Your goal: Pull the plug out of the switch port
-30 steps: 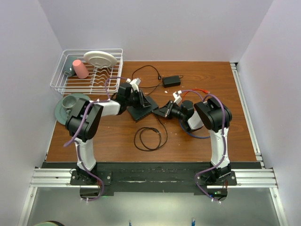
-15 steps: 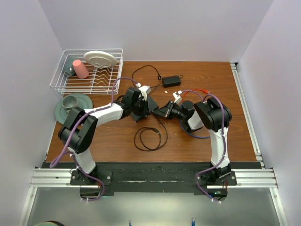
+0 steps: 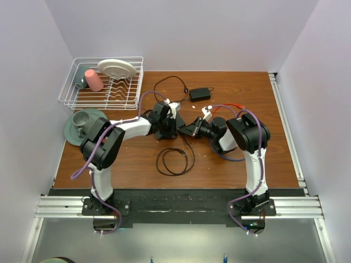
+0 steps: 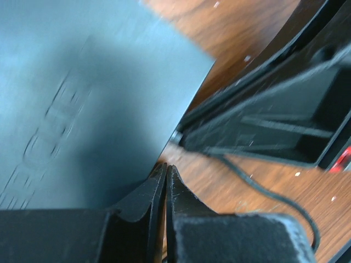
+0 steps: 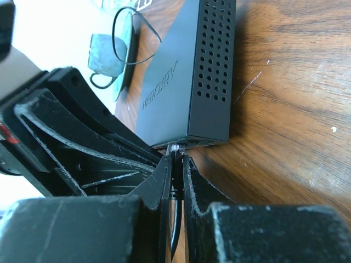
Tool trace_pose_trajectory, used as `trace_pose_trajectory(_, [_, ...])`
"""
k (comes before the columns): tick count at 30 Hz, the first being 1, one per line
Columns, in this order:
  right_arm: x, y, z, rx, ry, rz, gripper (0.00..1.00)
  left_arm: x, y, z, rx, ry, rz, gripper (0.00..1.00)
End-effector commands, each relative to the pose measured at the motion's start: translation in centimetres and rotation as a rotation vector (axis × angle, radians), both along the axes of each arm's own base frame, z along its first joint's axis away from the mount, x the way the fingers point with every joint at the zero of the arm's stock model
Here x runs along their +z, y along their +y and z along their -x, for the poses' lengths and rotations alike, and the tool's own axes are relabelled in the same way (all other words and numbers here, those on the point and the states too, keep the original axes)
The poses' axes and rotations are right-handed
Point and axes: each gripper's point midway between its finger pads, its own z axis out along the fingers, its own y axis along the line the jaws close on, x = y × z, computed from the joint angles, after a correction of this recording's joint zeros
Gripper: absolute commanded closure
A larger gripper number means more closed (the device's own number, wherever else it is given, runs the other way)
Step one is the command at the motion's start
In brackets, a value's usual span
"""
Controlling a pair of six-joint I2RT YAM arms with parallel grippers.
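Observation:
The switch (image 3: 164, 130) is a thin flat black box at the table's middle. In the right wrist view it shows a lettered top and a side full of vent holes (image 5: 192, 82). My right gripper (image 3: 190, 130) is shut on the clear plug (image 5: 176, 149), which sits in the port on the switch's edge, its black cable running back between the fingers. My left gripper (image 3: 171, 121) is shut and empty. Its tips (image 4: 165, 170) rest at the switch's edge (image 4: 82, 109), close beside the right gripper's fingers (image 4: 263, 120).
A small black power brick (image 3: 199, 93) with a thin cord lies behind. A coiled black cable (image 3: 175, 161) lies in front. A wire dish rack (image 3: 101, 82) and a green plate with a cup (image 3: 82, 121) stand at the left.
My left gripper has moved a little toward the front, to the switch's edge by the right gripper. The right gripper has stayed shut on the plug.

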Motion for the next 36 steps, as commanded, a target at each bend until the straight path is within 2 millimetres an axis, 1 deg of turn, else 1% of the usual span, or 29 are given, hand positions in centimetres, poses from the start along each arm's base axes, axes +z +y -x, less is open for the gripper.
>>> trace_pose_trajectory(1, [-8.3, -1.4, 6.2, 0.067, 0.321, 0.152, 1.0, 0.3, -0.1, -2.7, 0.048, -0.043, -0.018, 0.92])
trace_pose_trajectory(6, [-8.4, -1.6, 6.8, 0.075, 0.328, 0.171, 1.0, 0.2, -0.4, -3.5, 0.062, -0.05, -0.016, 0.92])
trace_pose_trajectory(10, [-8.5, -1.9, 7.4, 0.079, 0.333, 0.182, 1.0, -0.2, -0.2, -3.8, 0.078, -0.044, -0.03, 0.93])
trace_pose_trajectory(18, [-8.6, -2.5, 8.5, 0.084, 0.342, 0.206, 1.0, 0.0, 0.0, -4.3, 0.102, -0.049, -0.035, 0.94])
trace_pose_trajectory(29, [-8.1, -3.0, 9.7, 0.094, 0.343, 0.22, 1.0, 0.1, 1.0, -5.5, 0.139, -0.055, -0.049, 0.94])
trace_pose_trajectory(36, [-8.5, -3.6, 11.0, 0.1, 0.36, 0.241, 1.0, 0.0, 1.6, -6.3, 0.167, -0.052, -0.06, 0.94])
